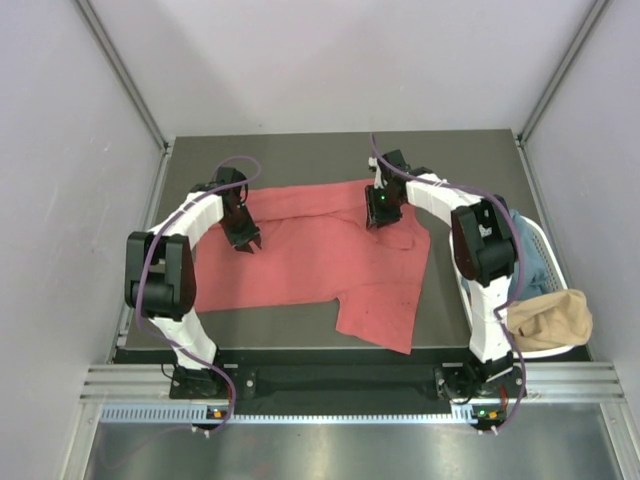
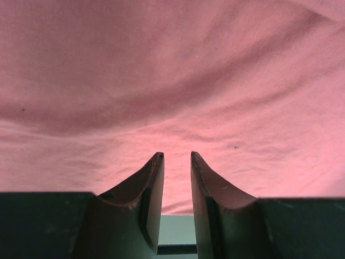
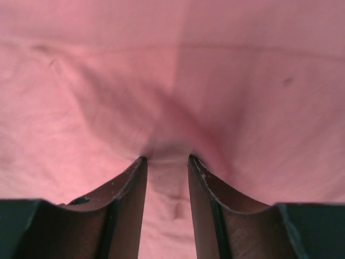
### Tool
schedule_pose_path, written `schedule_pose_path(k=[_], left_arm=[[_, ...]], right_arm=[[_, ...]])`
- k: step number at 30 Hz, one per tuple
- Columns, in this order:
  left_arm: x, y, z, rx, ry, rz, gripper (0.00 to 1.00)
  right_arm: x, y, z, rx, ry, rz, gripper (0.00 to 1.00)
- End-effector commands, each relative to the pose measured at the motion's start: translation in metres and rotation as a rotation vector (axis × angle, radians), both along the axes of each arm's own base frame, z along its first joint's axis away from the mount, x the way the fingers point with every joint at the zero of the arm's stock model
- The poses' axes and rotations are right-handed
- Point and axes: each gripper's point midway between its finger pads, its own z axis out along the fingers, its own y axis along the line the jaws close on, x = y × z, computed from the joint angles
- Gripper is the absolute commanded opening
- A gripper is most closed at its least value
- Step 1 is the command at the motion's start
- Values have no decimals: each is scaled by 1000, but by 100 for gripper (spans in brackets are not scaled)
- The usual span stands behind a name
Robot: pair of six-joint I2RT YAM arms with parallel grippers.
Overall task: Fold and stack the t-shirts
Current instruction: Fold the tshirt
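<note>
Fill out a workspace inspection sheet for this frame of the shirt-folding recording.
Surface: dark table, bare beyond the shirt.
Job's things: coral-red t-shirt spread out and wrinkled, with one part reaching toward the near edge. A blue garment and a tan garment are heaped in the white basket at the right.
Clutter: nothing seen.
Grippers: left gripper is at the shirt's left part, jaws narrowly apart, grip unclear. Right gripper is part open over a puckered fold near the shirt's far right.
Cables: purple cables looped along both arms.
Surroundings: pale walls on three sides and a metal rail by the arm bases.
</note>
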Motion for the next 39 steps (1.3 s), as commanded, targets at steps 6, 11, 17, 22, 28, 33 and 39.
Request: schedule_pose_path(k=[6,11,17,22,28,33,39], left_arm=[[3,4,24,12,-54,-15,32],[3,3,22,11,-48,-19,31],[5,3,24,10,-53,-28,31],[7,0,23,-3,-55,-29,31],[9,-3,19,-16,-50,-33,31],[9,-3,22,-19,-55,-36,31],[5,-2,21,-13,-48,-36,31]], right_arm=[[52,-23,-2,-73,-96,-21,38],[66,-50,0,-215,-144,-82,45],[67,-57,31,-207,-175,-102,49],[37,-35,61,-195,-221,-18,48],[6,-22,46,-214,-189,62,31],[2,-21,32,-222,-161,74,34],[6,-17,20,-226,-152,87,36]])
